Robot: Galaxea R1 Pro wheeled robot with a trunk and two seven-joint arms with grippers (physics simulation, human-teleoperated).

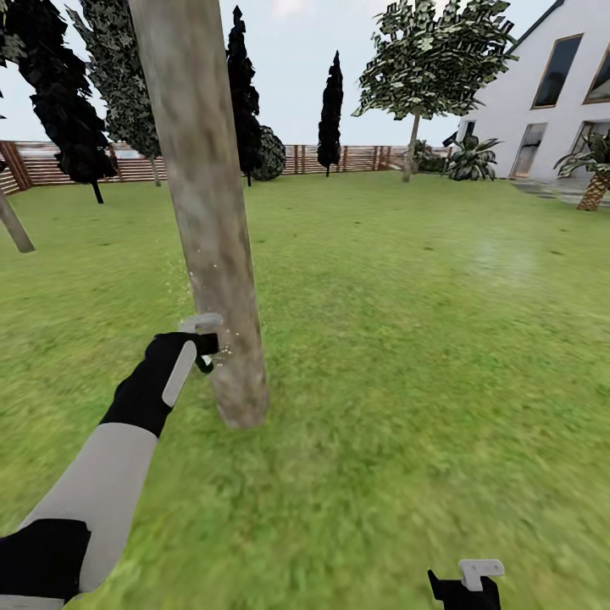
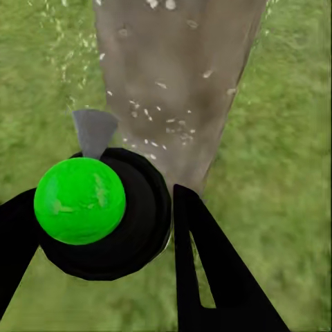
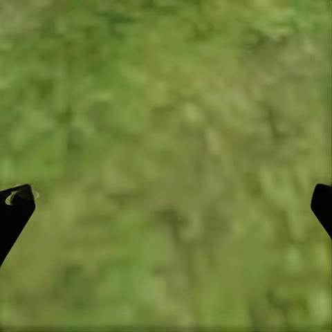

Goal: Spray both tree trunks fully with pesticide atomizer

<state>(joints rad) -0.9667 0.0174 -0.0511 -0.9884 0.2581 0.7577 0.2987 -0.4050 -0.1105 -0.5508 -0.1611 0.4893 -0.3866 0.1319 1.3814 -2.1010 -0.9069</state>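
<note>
The left gripper (image 1: 206, 346) is clamped on the pesticide atomizer (image 2: 102, 211), its nozzle facing the near tree trunk (image 1: 207, 212) just beside it at about two o'clock. The trunk's long axis runs nearly upright; white pesticide (image 2: 162, 121) specks dot its lower bark. The right gripper (image 1: 468, 585) hangs with fingers spread over grass (image 1: 424, 339), well apart.

A slatted wooden fence (image 1: 356, 158) is bordering the grass lawn (image 1: 407, 339), with a white house (image 1: 551, 93) and black cypresses (image 1: 329, 110) standing under pale, overcast sky.
</note>
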